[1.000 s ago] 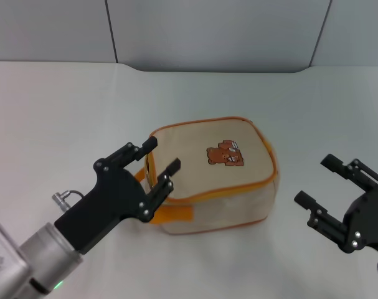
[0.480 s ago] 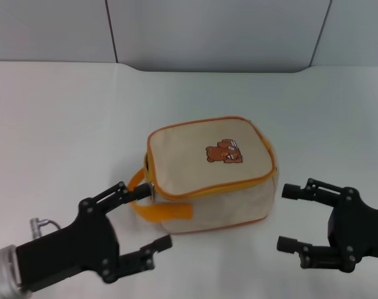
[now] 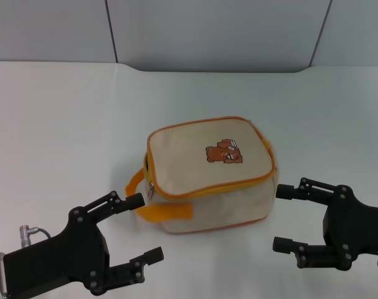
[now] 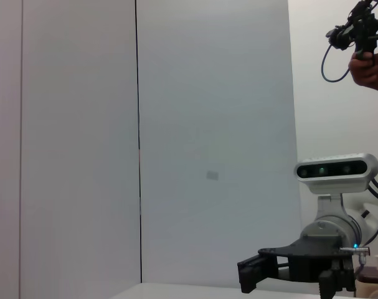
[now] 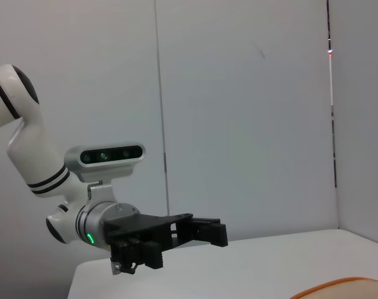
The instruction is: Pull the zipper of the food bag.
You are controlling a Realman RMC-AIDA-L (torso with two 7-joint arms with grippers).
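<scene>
The beige food bag with a brown bear print stands in the middle of the white table. Its orange-yellow zipper runs around the top edge. The small silver pull tab hangs at the bag's left end, above the orange strap handle. My left gripper is open and empty, in front of and left of the bag, apart from it. My right gripper is open and empty, close beside the bag's right end. The right wrist view shows the left gripper far off and a sliver of the bag.
The white table stretches around the bag to a grey panelled wall at the back. In the left wrist view the right gripper shows far off, and a person's hand holds a device at the upper edge.
My left gripper has drawn back from the bag's left end toward the front left. My right gripper has turned and moved in toward the bag's right end.
</scene>
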